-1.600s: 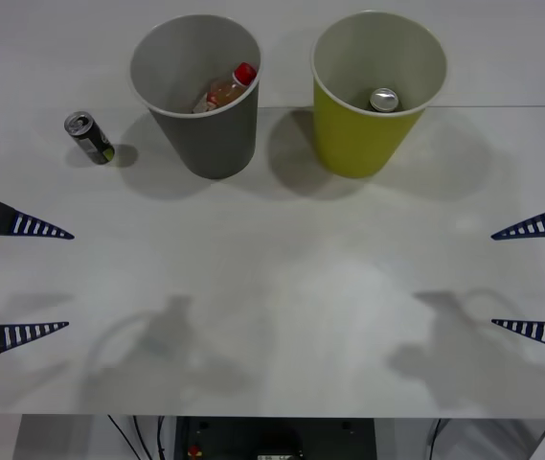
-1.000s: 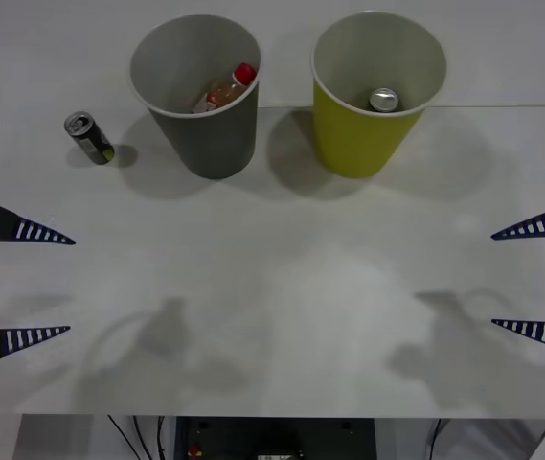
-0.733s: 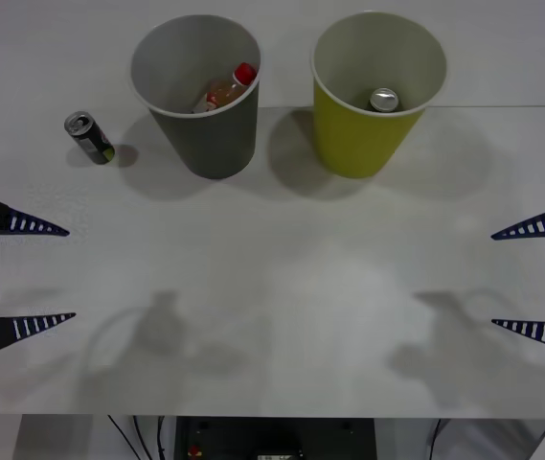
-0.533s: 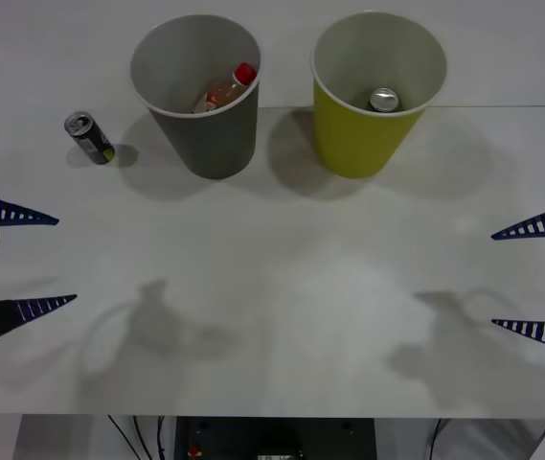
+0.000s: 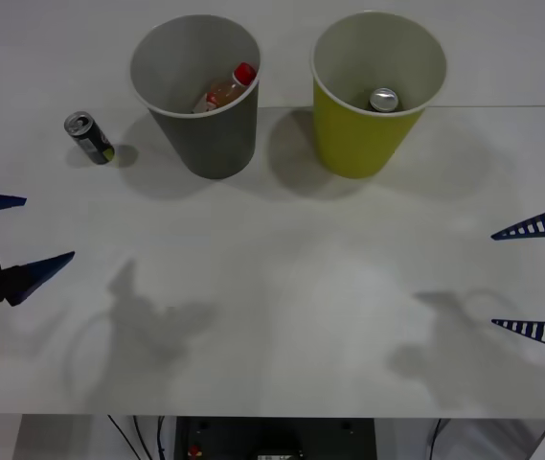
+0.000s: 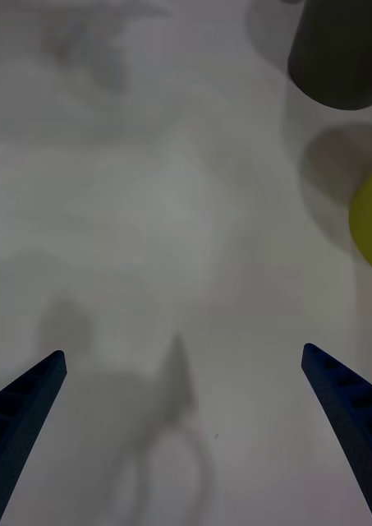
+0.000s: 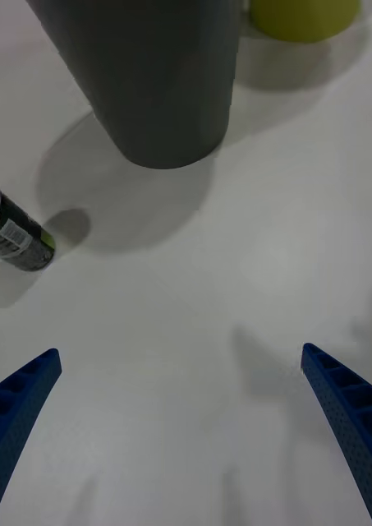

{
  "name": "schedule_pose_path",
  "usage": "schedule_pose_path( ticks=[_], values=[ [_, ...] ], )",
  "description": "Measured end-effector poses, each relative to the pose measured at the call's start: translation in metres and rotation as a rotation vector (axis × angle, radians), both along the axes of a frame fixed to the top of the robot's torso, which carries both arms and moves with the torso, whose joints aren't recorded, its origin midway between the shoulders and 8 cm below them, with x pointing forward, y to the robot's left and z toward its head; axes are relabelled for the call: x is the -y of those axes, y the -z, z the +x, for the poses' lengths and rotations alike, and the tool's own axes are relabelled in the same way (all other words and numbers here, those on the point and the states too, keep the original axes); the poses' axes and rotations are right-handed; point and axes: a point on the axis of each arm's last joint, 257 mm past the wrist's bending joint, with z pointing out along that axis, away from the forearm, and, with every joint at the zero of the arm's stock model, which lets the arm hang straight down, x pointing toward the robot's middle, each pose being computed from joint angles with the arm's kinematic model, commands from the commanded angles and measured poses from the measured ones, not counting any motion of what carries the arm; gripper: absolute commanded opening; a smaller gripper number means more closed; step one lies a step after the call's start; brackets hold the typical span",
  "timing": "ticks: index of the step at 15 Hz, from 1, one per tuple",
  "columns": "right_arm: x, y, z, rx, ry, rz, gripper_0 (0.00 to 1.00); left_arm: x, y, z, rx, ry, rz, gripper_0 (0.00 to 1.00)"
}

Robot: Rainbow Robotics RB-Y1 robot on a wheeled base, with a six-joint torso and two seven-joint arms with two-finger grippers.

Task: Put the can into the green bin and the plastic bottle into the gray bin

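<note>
The slim black can [image 5: 88,137] with lime-green marks stands on the white table, left of the gray bin [image 5: 216,144]. In the left wrist view the can [image 7: 18,239] is ahead and to one side of the gray bin [image 7: 161,90]. The plastic bottle [image 5: 224,91], red-capped, lies inside the gray bin. To the right stands the green bin [image 5: 353,144]. My left gripper [image 5: 49,228] is open at the table's left edge, nearer to me than the can, with nothing between its fingers. My right gripper [image 5: 492,280] hangs open and empty at the right edge.
A second can's silver top [image 5: 383,99] shows inside the green bin. The right wrist view catches parts of the gray bin [image 6: 337,49] and the green bin [image 6: 370,218]. A seam crosses the table behind the bins. The table's front edge [image 5: 272,414] runs close to me.
My left gripper has moved forward toward the can and turned, its fingers now angled. The right arm, the bins, the can and the bottle have not moved.
</note>
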Motion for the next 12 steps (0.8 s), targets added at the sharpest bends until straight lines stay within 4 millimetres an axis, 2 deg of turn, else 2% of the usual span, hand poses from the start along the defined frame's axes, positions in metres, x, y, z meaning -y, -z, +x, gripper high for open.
schedule_pose_path(
  ticks=[6,12],
  values=[
    [0.000,0.000,0.000,0.000,0.000,0.000,1.00,-0.015,0.006,0.030,0.116,-0.240,-0.167,1.00],
    [0.000,0.000,0.000,0.000,0.000,0.000,1.00,-0.050,0.024,0.069,0.275,-0.348,-0.253,1.00]
  ],
)
